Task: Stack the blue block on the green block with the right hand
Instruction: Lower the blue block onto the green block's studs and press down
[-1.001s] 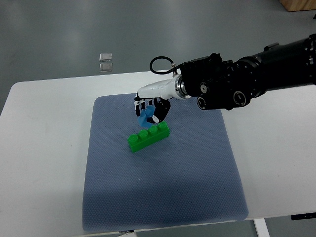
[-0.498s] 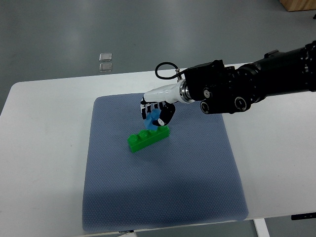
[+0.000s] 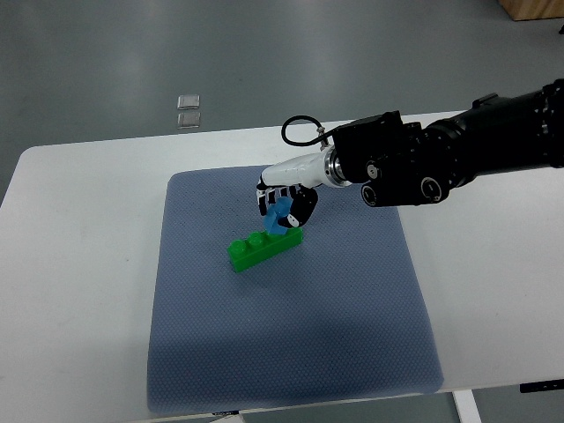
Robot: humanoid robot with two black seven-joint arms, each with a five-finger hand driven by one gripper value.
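We see the right hand, its black and white fingers curled tightly around the blue block, which sits clamped in the grasp directly above the right end of the green block; whether the two bricks already touch we cannot tell, since the fingers cover the joint. The blue block looks small, glossy and plastic, and too much of it is hidden for us to judge which way it points. The green block is a long studded plastic brick with a row of round studs on top; its long axis runs diagonally, the left end nearer to us and the right end farther away. Behind the hand, a white wrist shell leads into a bulky black forearm with round metal fasteners and a looped black cable, reaching in from the right edge. Both bricks lie over a blue-grey mat with a fine woven, dimpled texture and rounded corners, spread on a smooth white table. Beyond the table's far edge, two small clear square items rest on the grey floor. No readable writing shows anywhere.
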